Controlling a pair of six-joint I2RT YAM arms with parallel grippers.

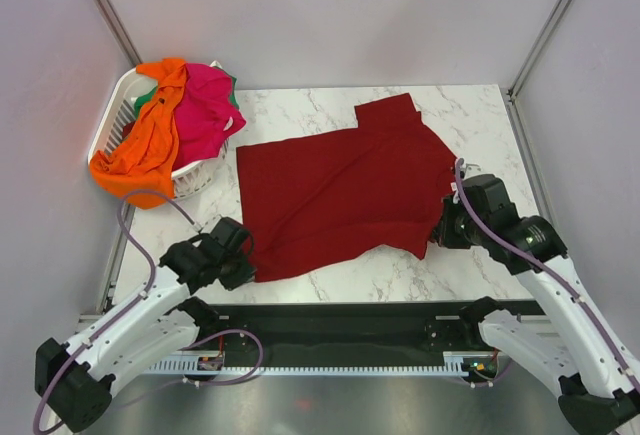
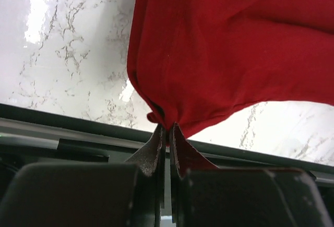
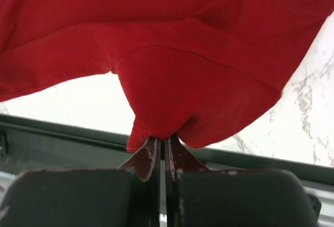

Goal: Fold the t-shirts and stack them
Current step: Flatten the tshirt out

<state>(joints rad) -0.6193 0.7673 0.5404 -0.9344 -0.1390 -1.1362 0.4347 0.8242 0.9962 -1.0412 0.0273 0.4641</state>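
A dark red t-shirt (image 1: 345,190) lies spread across the marble table, one sleeve pointing to the far right. My left gripper (image 1: 243,253) is shut on its near left corner; the left wrist view shows the red cloth (image 2: 224,44) bunched between the closed tips of that gripper (image 2: 168,128). My right gripper (image 1: 441,229) is shut on the near right edge of the shirt, and in the right wrist view the hemmed fabric (image 3: 172,81) is pinched in the tips of this gripper (image 3: 164,141). An orange t-shirt (image 1: 145,140) and a hot pink t-shirt (image 1: 205,105) hang out of the basket.
A white slatted laundry basket (image 1: 115,115) stands at the far left corner, with a bit of green cloth (image 1: 148,100) inside. Grey walls close in the table on three sides. A black rail (image 1: 340,320) runs along the table's near edge.
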